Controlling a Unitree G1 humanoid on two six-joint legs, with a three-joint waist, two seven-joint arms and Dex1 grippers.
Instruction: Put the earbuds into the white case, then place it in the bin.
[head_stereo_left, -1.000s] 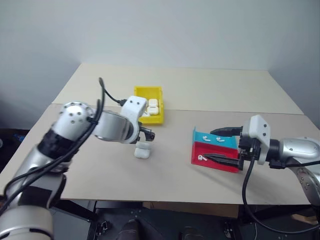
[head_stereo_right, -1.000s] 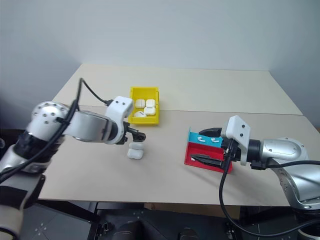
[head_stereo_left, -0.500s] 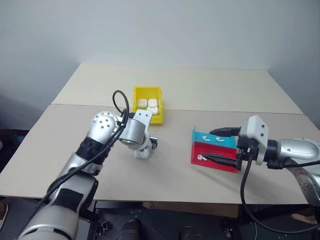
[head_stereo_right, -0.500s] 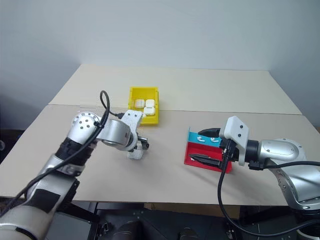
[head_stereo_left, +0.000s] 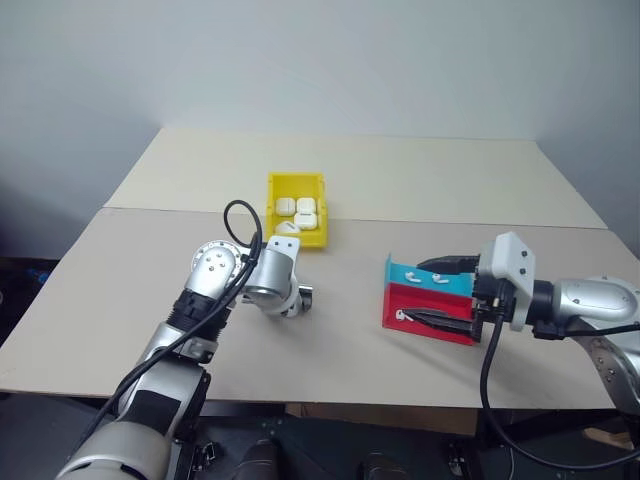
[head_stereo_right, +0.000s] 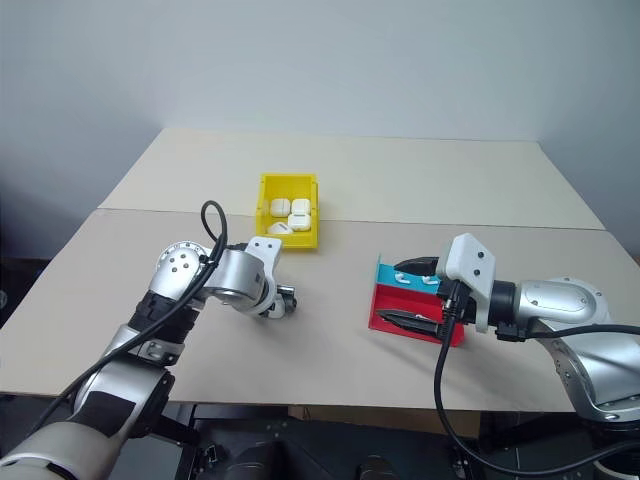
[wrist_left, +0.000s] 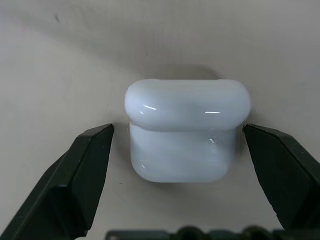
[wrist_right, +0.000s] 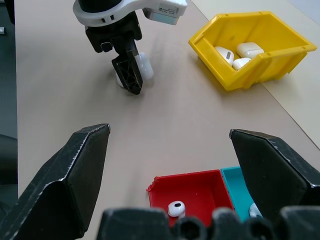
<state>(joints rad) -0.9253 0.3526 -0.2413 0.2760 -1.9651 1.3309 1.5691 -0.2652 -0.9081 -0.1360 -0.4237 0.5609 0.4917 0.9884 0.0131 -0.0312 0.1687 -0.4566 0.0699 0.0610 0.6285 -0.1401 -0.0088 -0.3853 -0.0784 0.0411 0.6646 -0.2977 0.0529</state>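
We see the left gripper (wrist_left: 177, 145) spread wide around the white case (wrist_left: 186, 129), which stands on the bench (head_stereo_left: 400, 180), lid shut, a finger on either side, neither touching. The bin (head_stereo_left: 297, 207) sits at 12 o'clock from it, holding other cases. The right gripper (wrist_right: 170, 185) hangs wide open and empty over the red-and-teal tray (head_stereo_left: 430, 300), where earbuds (wrist_right: 175, 208) lie.

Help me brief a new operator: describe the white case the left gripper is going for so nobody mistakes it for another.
On the beige table, look just in front of the yellow bin. The white case sits alone on the bare tabletop there, between the open fingers of the left gripper. Unlike the other white cases, which lie inside the bin, this one is outside it.
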